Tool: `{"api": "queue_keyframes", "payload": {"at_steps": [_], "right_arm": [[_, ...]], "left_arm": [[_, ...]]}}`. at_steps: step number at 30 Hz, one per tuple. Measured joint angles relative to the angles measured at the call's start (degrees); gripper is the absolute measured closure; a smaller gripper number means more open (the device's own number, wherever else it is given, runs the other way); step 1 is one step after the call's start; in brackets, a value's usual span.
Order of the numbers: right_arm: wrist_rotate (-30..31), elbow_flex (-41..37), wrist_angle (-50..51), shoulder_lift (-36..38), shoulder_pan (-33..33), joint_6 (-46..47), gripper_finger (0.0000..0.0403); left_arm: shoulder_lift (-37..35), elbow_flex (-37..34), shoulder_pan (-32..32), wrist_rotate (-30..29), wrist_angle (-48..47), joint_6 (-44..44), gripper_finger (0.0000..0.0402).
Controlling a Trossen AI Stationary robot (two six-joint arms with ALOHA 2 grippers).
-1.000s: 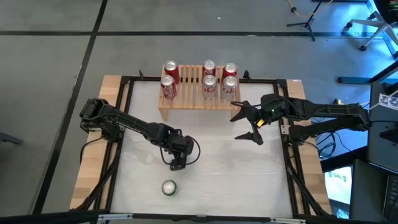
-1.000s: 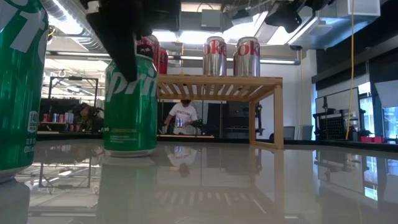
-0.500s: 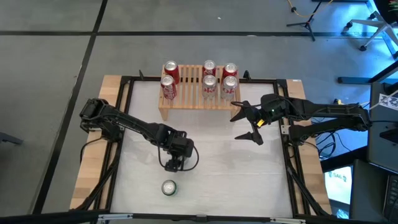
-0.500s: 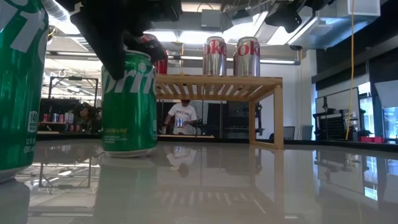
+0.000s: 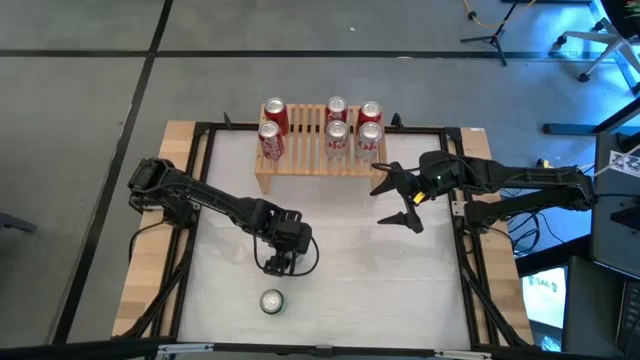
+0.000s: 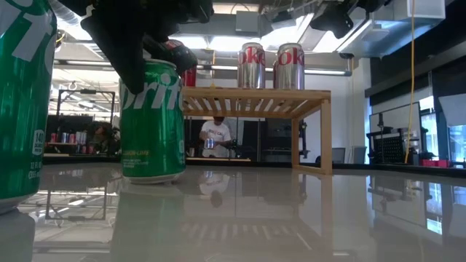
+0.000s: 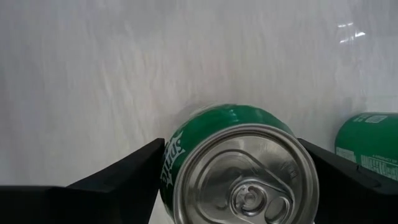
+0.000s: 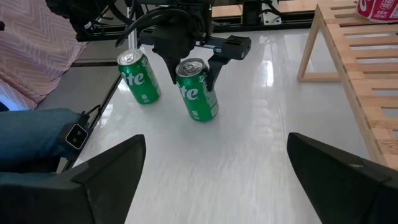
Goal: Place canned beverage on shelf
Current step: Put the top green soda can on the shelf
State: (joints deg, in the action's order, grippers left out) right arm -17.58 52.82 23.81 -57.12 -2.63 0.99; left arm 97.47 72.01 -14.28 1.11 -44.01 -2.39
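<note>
Left gripper point(image 5: 281, 262) lowered, right gripper point(image 5: 399, 200) spread.

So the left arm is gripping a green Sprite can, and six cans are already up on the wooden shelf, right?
Right: the high view shows six cans on the shelf. The rest holds: the left end effector is closed around the upright green Sprite can, while a second Sprite can stands on the table beside it.
</note>
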Motion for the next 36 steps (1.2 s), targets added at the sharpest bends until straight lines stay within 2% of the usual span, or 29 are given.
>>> {"api": "queue_keyframes", "payload": {"at_steps": [36], "right_arm": [[0.0,0.0,0.2,0.0,0.0,0.0,0.0017]], "left_arm": [[0.0,0.0,0.0,-2.0,0.0,-1.9,0.0094]]}}
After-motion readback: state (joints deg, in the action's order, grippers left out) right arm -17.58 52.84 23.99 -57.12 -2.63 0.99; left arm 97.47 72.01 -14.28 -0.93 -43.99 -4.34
